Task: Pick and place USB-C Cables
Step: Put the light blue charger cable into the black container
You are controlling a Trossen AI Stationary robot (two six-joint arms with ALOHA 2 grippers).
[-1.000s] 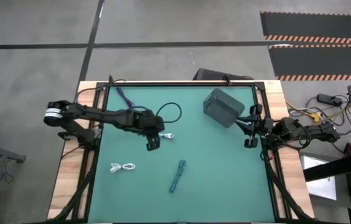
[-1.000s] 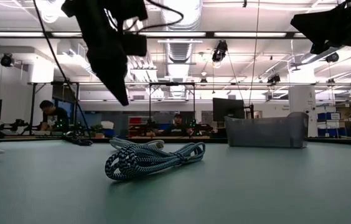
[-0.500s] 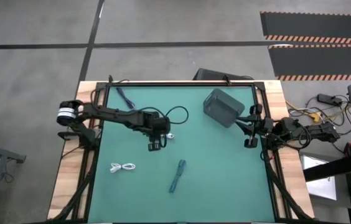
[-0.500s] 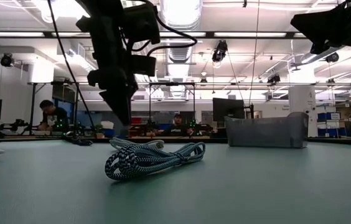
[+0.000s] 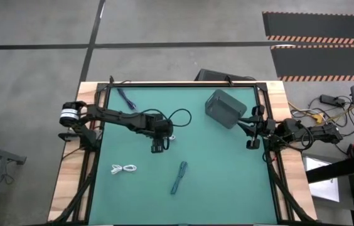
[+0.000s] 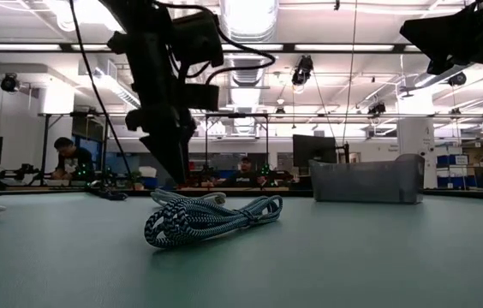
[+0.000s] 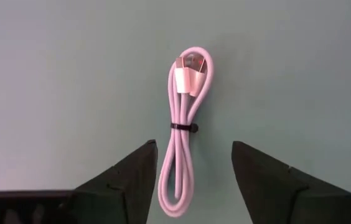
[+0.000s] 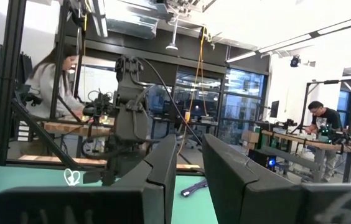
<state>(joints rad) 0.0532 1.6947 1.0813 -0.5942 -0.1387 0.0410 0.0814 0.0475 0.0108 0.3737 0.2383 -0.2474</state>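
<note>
White USB-C cable (image 7: 185,130) lay between the left gripper's (image 7: 194,180) spread fingers; you should have descended centred over its tie.

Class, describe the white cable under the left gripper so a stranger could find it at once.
Start at the green table and follow the left arm to its left gripper, open and pointing down near the middle. The white cable lies flat beneath it, between the fingers. Like the other white cable nearer the front-left, it is a narrow loop cinched by a dark tie.
</note>
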